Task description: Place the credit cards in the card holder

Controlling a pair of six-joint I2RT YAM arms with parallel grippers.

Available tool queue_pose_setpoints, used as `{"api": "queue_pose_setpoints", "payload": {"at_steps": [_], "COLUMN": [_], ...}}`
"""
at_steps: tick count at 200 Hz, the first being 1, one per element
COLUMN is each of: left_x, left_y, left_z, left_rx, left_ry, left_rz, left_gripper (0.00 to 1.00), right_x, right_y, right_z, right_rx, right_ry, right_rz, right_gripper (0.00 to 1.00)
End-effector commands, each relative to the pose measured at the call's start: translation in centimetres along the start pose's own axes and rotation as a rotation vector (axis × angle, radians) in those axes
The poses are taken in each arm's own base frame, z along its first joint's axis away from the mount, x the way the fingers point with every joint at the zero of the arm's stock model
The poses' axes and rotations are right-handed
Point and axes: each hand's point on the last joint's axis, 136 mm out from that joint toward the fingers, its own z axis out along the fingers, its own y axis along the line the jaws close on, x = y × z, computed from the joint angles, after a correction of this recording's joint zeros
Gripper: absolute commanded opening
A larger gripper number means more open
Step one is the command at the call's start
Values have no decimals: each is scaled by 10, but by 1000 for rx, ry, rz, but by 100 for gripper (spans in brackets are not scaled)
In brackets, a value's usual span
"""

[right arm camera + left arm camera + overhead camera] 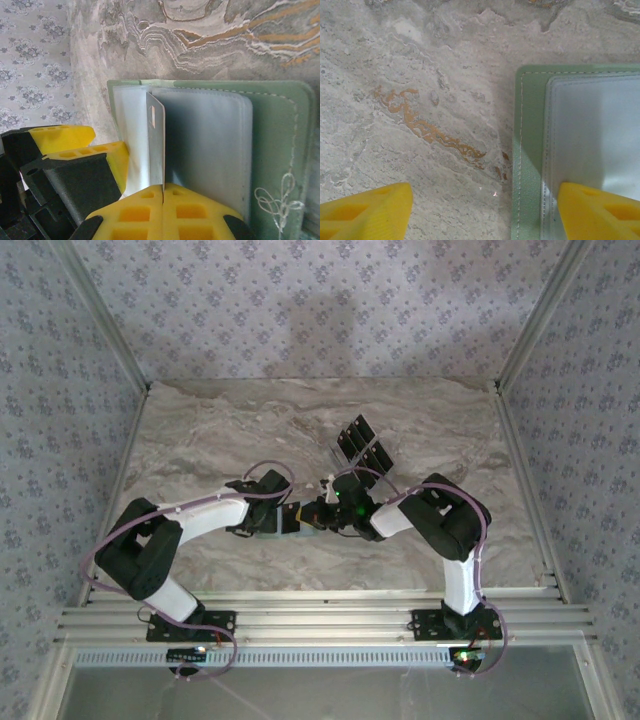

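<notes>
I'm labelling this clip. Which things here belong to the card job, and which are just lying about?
Job: card holder, lying open; grey card shut in the right pincer; left pincer, open at the holder's edge; dark fanned cards beyond, probably next.
Lying about: marbled table, patterned walls (setting).

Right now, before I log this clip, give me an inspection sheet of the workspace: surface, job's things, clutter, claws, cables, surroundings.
Surface: grey marbled table with orange veins.
Job's things: pale green card holder lying open, clear sleeves up; one card edge-on over the sleeves; dark cards fanned on the table beyond the claws.
Clutter: nothing seen.
Claws: left claw open, one finger over the holder's sleeve; right claw shut on the card.
Cables: purple cables looped along both arms.
Surroundings: patterned walls; aluminium frame at the near edge.
</notes>
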Motion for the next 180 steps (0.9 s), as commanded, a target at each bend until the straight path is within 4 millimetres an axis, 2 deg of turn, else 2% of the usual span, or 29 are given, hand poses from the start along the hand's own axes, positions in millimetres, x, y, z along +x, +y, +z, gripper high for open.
{"api": "queue_pose_setpoints", "payload": {"at_steps": [1,38,106,180], "left_x": [26,26,27,26], "left_y": [17,17,16,16], "left_z": [9,9,10,10], "left_rx": [-72,-73,-72,-71], "left_ry": [85,85,91,89], "left_rz": [46,46,47,47], "left_gripper": [77,77,77,77], "right_x": [9,16,14,17], "right_y": [-6,-10,-13,-15], "right_z": [5,6,16,17], "right_rx": [13,21,30,48], "right_ry": [30,42,49,62], "right_rz": [19,22,26,26], "right_gripper": [0,0,0,0]}}
